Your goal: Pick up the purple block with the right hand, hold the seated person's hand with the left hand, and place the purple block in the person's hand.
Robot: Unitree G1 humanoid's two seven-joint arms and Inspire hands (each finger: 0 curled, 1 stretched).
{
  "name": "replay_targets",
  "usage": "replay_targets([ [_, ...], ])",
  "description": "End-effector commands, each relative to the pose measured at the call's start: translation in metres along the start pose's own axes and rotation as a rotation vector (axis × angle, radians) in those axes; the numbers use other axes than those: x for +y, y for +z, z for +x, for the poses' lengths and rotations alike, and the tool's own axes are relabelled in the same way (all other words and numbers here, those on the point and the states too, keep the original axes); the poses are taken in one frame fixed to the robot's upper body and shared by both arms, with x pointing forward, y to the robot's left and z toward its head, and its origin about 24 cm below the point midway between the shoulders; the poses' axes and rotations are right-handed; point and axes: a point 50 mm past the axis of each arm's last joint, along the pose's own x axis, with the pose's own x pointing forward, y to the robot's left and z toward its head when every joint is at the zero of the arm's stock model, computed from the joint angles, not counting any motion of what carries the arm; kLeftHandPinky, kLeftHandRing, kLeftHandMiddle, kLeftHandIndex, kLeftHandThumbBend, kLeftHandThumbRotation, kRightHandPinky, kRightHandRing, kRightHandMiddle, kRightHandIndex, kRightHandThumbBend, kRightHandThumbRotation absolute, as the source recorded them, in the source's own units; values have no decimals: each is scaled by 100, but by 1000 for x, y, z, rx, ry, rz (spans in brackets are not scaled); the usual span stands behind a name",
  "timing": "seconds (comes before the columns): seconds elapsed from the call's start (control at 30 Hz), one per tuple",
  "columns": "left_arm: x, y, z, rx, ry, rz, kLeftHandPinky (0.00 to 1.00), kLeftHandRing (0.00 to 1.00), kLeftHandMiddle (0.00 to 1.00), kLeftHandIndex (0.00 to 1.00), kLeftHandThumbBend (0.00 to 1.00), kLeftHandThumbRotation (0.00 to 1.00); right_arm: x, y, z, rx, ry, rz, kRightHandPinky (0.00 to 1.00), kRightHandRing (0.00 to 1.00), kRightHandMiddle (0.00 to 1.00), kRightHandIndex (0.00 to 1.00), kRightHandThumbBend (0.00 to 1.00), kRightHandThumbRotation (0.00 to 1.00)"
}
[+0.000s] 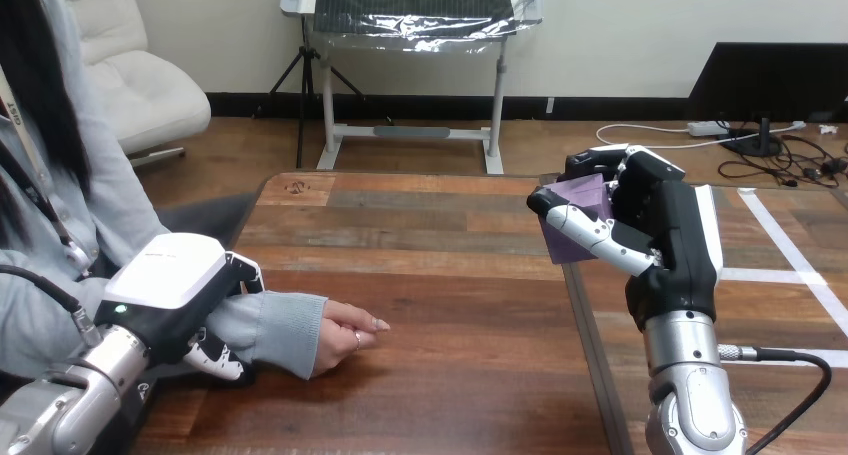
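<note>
Block aloft at the right, forearm held at the left

The right hand (640,225) grips the purple block (588,193) above the table's (450,235) right edge, and the left hand (185,300) curls round the person's forearm (275,330). The person's hand (345,337) looks palm-down — best turned up first, then carry the block left and low — the way across looks open.

The left hand (165,285) has a broad, rounded white shell on its back over a black body, with a small green light at the shell's wrist end. Its fingers (218,359) are jointed in black and white. Behind it the left forearm (70,410) is smooth silver. The right hand (668,237) is mostly black, with narrow white shells along its edge and white finger segments. Below its wrist the right forearm (692,390) is silver and ringed.
</note>
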Motion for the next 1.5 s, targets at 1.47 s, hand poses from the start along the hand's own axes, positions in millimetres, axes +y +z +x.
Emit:
replay_targets([
  [1.47,23,24,19,-128,147,-94,27,29,34,35,87,0,11,1,9,-38,21,-16,34,40,46,48,77,0],
])
